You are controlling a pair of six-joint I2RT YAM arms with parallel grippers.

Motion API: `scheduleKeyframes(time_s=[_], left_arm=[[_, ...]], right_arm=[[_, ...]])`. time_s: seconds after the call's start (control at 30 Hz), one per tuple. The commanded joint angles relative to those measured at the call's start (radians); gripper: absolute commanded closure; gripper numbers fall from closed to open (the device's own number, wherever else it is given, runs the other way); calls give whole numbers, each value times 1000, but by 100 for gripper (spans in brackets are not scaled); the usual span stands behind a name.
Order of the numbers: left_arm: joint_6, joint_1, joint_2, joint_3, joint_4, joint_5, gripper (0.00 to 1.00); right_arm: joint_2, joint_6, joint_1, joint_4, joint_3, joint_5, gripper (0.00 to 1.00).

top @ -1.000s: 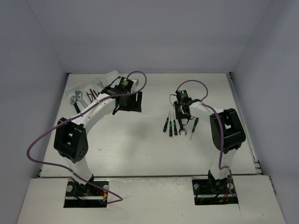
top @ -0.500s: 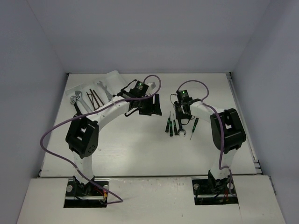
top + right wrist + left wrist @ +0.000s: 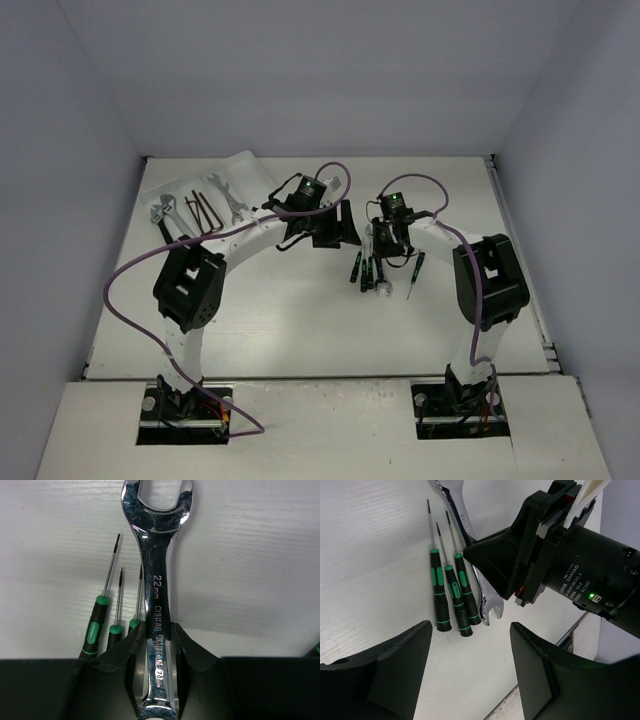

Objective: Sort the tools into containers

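Observation:
My right gripper (image 3: 156, 635) is shut on the shaft of a silver open-end wrench (image 3: 157, 595) marked 22 mm, low over the white table. Three black screwdrivers with green marks (image 3: 95, 625) lie side by side just left of it. In the top view the right gripper (image 3: 384, 255) holds the wrench (image 3: 381, 286) at table centre. A fourth screwdriver (image 3: 415, 268) lies to its right. My left gripper (image 3: 350, 225) is open and empty just left of it. The left wrist view shows its open fingers (image 3: 385, 675) with the screwdrivers (image 3: 450, 595) and wrench (image 3: 482, 592) ahead.
The white tray (image 3: 175, 180) sits at the far left of the table. It holds an adjustable wrench (image 3: 160, 212), dark hex keys (image 3: 203, 208) and a silver wrench (image 3: 228, 198). Grey walls enclose the table on three sides.
My left arm has swung right from the tray to beside the right gripper. The right gripper keeps its hold on the wrench and has barely moved.

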Motion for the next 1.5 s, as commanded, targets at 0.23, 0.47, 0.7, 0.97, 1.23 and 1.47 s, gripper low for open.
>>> scheduleKeyframes(time_s=[0.23, 0.47, 0.7, 0.97, 1.23, 1.47], left_arm=[[-76, -24, -30, -81, 224, 94, 40], [-105, -53, -6, -128, 328, 129, 51], [-117, -77, 38, -105, 336, 128, 52], [-132, -81, 57, -114, 347, 120, 51], [-146, -81, 71, -73, 353, 120, 51], [-174, -81, 101, -48, 354, 105, 51]], right_arm=[[-91, 37, -33, 23, 38, -93, 100], [-87, 63, -42, 25, 54, -139, 100], [-87, 97, -55, 29, 69, -186, 100], [-103, 127, -71, 44, 70, -231, 100], [-124, 158, -72, 64, 73, -272, 100], [-142, 179, -73, 79, 80, -299, 100]])
